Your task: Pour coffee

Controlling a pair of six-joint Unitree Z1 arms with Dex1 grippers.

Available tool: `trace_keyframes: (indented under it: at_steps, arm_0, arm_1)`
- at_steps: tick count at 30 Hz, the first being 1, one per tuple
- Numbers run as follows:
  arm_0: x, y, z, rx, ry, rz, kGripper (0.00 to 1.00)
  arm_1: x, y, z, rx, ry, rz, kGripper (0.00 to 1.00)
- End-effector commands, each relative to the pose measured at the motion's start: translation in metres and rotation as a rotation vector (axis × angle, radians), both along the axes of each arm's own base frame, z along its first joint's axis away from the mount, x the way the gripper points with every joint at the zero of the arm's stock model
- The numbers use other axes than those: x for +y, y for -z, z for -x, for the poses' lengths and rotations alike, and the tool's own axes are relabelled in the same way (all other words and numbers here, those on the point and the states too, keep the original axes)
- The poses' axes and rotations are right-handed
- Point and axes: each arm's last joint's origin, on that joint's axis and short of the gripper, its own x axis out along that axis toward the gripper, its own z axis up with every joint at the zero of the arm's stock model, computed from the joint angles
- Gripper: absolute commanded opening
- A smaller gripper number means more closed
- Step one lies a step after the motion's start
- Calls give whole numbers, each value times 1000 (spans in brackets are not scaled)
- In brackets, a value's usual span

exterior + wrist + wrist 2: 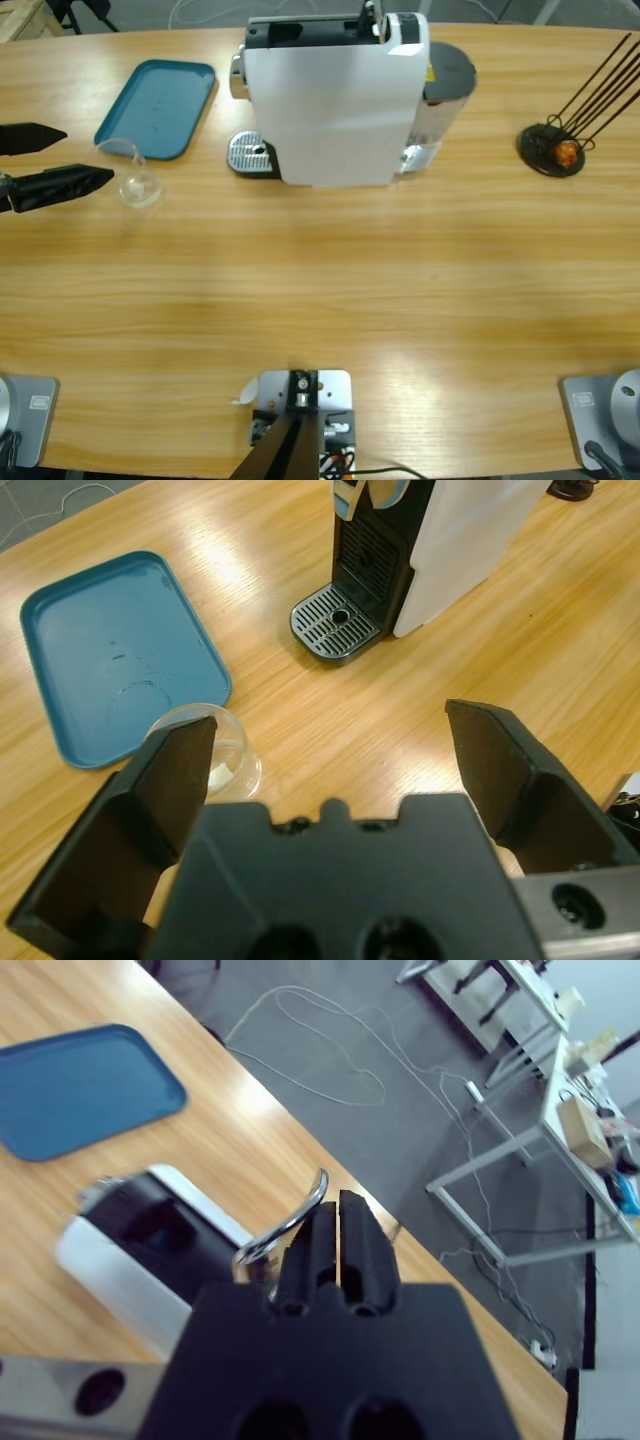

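Left claw [330, 780] wide, one jaw half hiding empty-looking glass [215, 750].

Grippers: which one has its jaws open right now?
The left gripper, the one beside the clear glass near the teal tray; its jaws stand wide apart. The right gripper, above the coffee machine, has its jaws pressed together.

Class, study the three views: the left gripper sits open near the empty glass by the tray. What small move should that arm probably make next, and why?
Probably ease the left gripper sideways so the glass sits between its open jaws, then close. The glass looks empty, stands on the table beside the blue tray, just off one jaw, and isn't yet on the coffee machine drip grate.
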Motion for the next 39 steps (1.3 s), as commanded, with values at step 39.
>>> trace_keyframes:
  at_steps: [39]
  arm_0:
    - [0,24,-1,61,5,-51,1000]
  arm_1:
    - [105,157,26,132,46,263,0]
